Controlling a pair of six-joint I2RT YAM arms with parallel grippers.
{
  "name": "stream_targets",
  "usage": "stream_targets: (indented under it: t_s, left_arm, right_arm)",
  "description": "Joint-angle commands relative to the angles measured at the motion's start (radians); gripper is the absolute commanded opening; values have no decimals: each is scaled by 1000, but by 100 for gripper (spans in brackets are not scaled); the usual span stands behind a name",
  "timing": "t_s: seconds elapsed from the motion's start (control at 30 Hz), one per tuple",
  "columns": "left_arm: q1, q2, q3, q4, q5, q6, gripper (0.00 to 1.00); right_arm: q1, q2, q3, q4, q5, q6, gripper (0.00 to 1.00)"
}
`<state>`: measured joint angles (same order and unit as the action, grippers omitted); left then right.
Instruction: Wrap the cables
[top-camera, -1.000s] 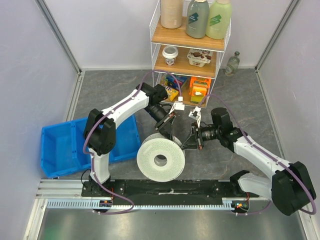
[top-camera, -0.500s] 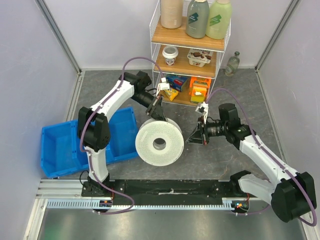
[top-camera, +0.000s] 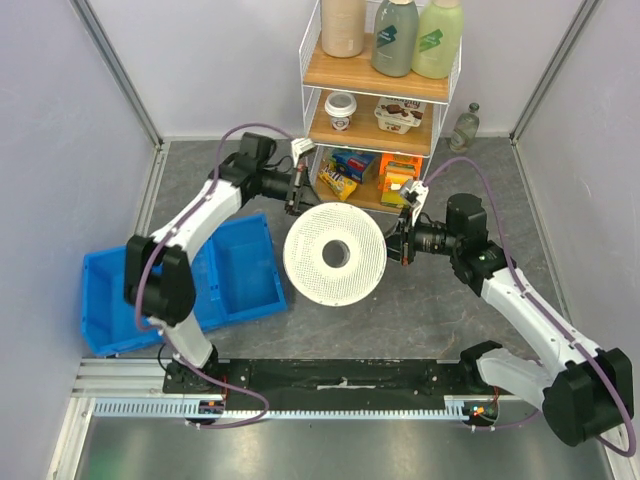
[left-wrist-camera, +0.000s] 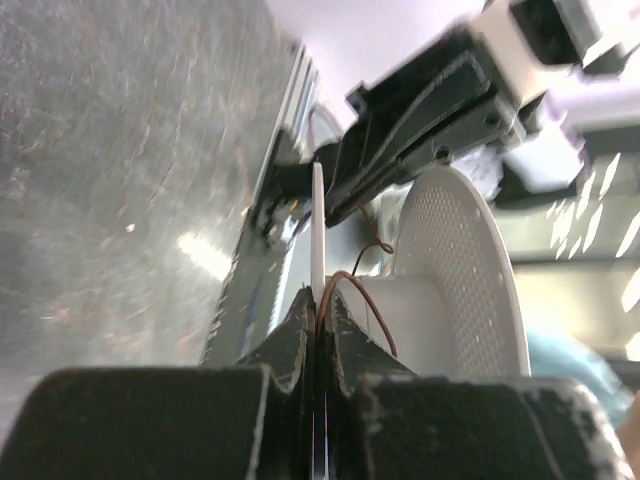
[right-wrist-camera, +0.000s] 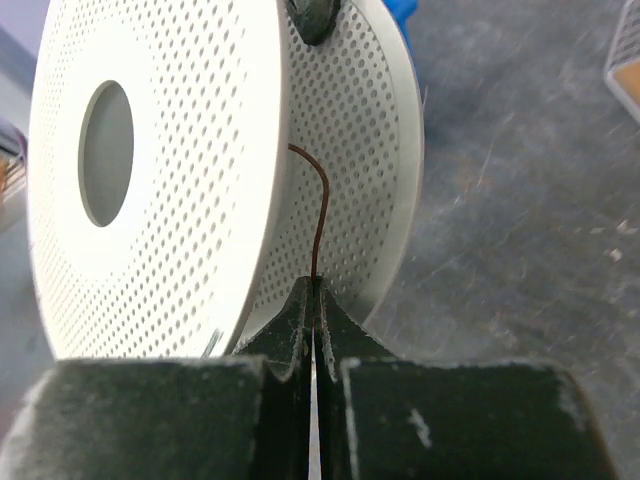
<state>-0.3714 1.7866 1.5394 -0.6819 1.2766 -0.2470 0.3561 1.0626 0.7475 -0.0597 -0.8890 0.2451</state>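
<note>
A white perforated spool hangs tilted between my two grippers, above the grey table. My left gripper is at its upper left rim; in the left wrist view the jaws are shut on the thin white flange edge, with the thin dark cable looping out beside them. My right gripper is at the spool's right side. In the right wrist view it is shut on the cable, which runs up between the two flanges. The cable is too thin to see from the top.
A blue bin lies left of the spool. A white wire shelf with bottles, cups and snack packs stands just behind both grippers. A small glass bottle stands at the back right. A metal rail runs along the near edge.
The spool has been lifted and carried back and to the right, turning its face up to the camera. My left gripper swung back toward the shelf; my right gripper rose with it.
</note>
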Motion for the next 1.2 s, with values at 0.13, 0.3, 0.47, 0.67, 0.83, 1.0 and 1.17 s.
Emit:
stream_targets:
  t_s: [0.13,0.3,0.47,0.67,0.83,1.0,1.17]
  left_arm:
    - [66,-219,-329,891,-66,-897,2]
    - [68,-225,-429,1031,-178,-1041,2]
    - [71,-194,-476,1154,-253,-1138,2]
    - [115,-168,-483,1150,-263,-1144,2]
    - [155,-173,-484,1136,-260,-1131,2]
    - [184,-182,-504,1130,-267,-1127,2]
    - [200,-187,-529,1131,-276,-1135,2]
  right_arm:
    - [1,-87,36,130,130,66,0]
    - [3,-87,24,150,159,120,0]
    - [3,-118,-7,140,189,154,0]
    - [3,-171,3,11,248,108,0]
    - [-16,-188,19,-66,268,80,0]
    - [-35,-193,30,-118,265,54,0]
    - [-42,-204,27,-157,259,40,0]
